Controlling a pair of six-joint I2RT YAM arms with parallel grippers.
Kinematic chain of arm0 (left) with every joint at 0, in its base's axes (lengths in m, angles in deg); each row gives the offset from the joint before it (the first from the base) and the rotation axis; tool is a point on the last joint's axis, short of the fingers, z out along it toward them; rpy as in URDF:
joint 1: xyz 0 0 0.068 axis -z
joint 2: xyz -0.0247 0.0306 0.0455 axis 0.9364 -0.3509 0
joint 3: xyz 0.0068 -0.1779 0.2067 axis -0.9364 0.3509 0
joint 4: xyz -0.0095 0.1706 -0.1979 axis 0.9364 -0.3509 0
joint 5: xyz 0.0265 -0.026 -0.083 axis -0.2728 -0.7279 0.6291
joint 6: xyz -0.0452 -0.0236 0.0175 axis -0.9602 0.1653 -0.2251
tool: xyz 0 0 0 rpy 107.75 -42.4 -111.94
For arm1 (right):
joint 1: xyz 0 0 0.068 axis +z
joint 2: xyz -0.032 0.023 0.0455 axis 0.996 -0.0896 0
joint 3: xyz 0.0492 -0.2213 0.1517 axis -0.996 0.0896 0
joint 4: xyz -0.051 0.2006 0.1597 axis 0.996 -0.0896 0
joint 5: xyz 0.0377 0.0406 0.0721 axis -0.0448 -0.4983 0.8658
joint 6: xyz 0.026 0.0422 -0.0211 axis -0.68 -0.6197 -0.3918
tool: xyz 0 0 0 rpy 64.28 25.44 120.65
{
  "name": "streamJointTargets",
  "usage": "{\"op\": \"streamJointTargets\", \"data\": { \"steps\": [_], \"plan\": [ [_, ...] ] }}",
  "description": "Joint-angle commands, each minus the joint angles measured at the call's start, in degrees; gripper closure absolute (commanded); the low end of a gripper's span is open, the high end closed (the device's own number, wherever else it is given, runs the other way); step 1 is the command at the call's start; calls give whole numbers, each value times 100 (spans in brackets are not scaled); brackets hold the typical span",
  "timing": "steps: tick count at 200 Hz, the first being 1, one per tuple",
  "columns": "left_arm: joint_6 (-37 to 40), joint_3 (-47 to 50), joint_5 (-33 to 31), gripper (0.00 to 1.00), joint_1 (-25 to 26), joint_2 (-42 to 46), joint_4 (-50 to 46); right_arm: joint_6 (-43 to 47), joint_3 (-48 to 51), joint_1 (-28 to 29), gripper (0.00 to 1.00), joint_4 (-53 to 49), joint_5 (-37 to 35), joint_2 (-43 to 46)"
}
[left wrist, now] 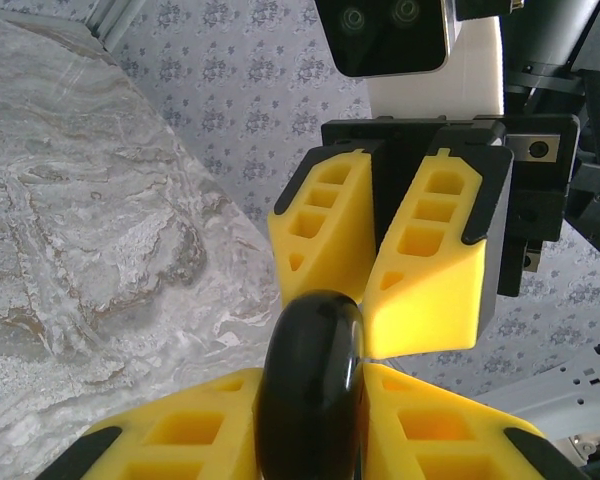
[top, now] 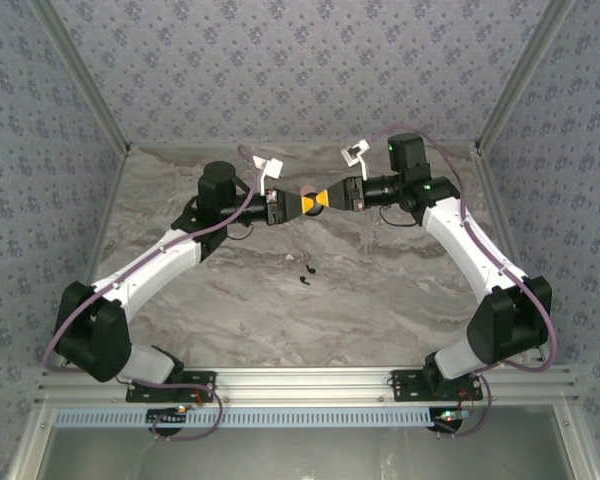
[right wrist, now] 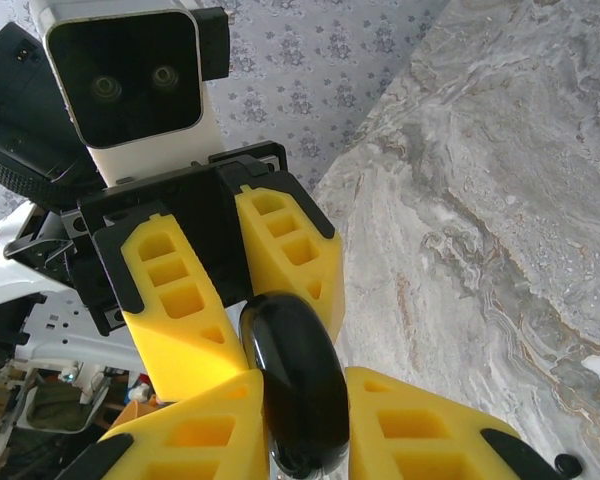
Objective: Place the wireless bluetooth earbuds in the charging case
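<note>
Left gripper (left wrist: 315, 378): jaws clenched on the charging case (left wrist: 310, 400), which lies flat between the yellow pads, rim pointing out past the tips toward the other arm. Holding by the flat faces makes sense: a round puck would roll out of a rim pinch, and this leaves the far half exposed for a second grip. The case is up in the air, well above the table (top: 230, 290), wedged in the gap where the two sets of fingertips meet nose to nose. A thin pale line runs along the case edge right at the left jaw tips; probably the lid seam, can't confirm. Right gripper (right wrist: 300, 382): its pads flank the opposite half of the same case and look to be pressed on both faces, so it reads as grasping the case too, not released. Two opposed grips on one clamshell look like a setup to pry the lid open, or possibly a handover; no telling which. The case looks closed from both wrist views. The wireless bluetooth earbuds (top: 305, 275) lie loose on the table, close together, below and nearer the arm bases than the joined jaws, well apart from both. Neither is in the case yet.
</note>
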Motion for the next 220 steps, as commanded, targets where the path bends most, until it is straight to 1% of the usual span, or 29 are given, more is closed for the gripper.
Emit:
{"op": "streamJointTargets", "data": {
  "steps": [1,40,54,152,192,220],
  "plan": [
    [167,-78,70,74,77,152,141,83,-220,65,79,-179,126,17],
    [201,-77,48,65,102,177,90,31,-271,63,79,-145,89,102],
    [201,-50,15,64,104,185,77,1,-288,46,79,-120,61,136],
    [177,22,-118,64,119,224,60,-132,-288,3,79,10,-2,208],
    [174,29,-138,61,127,224,24,-183,-261,6,79,51,-19,236],
    [181,24,-136,61,165,225,26,-191,-251,12,79,47,-2,244]
  ]
}}
